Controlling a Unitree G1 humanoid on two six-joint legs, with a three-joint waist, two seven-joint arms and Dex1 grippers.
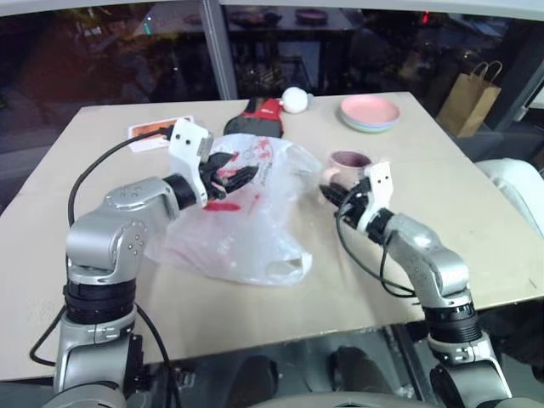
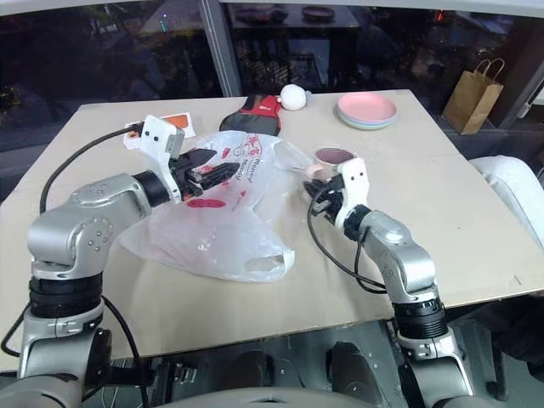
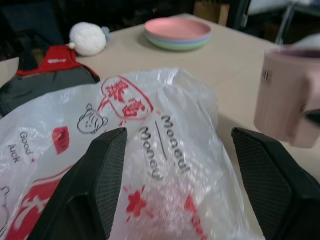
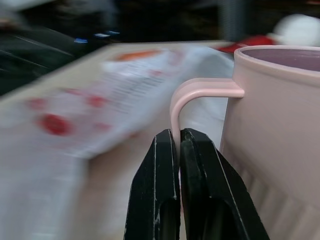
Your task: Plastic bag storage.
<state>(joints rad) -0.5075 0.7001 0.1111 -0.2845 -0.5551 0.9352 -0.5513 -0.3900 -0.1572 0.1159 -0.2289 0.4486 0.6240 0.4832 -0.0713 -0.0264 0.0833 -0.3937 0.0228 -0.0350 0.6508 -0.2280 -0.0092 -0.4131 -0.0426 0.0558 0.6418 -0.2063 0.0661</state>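
Observation:
The plastic bag (image 1: 238, 221) lies crumpled mid-table, translucent white with red marks and print. My left gripper (image 1: 234, 180) hovers just above the bag's upper part, fingers partly open with nothing between them; in the left wrist view its black fingers (image 3: 100, 185) frame the printed film (image 3: 165, 150). A pink mug (image 1: 349, 164) is held in the air to the right of the bag. My right gripper (image 4: 179, 137) is shut, pinching the lower end of the mug's thin handle (image 4: 200, 90), and sits at the mug's near side (image 1: 334, 194).
A stack of pink and green plates (image 1: 370, 112) sits at the back right. A white ball (image 1: 294, 99) and a red-and-black pouch (image 1: 255, 119) lie behind the bag, a printed card (image 1: 157, 132) at the back left. A brown paper bag (image 1: 469, 98) stands beyond the table.

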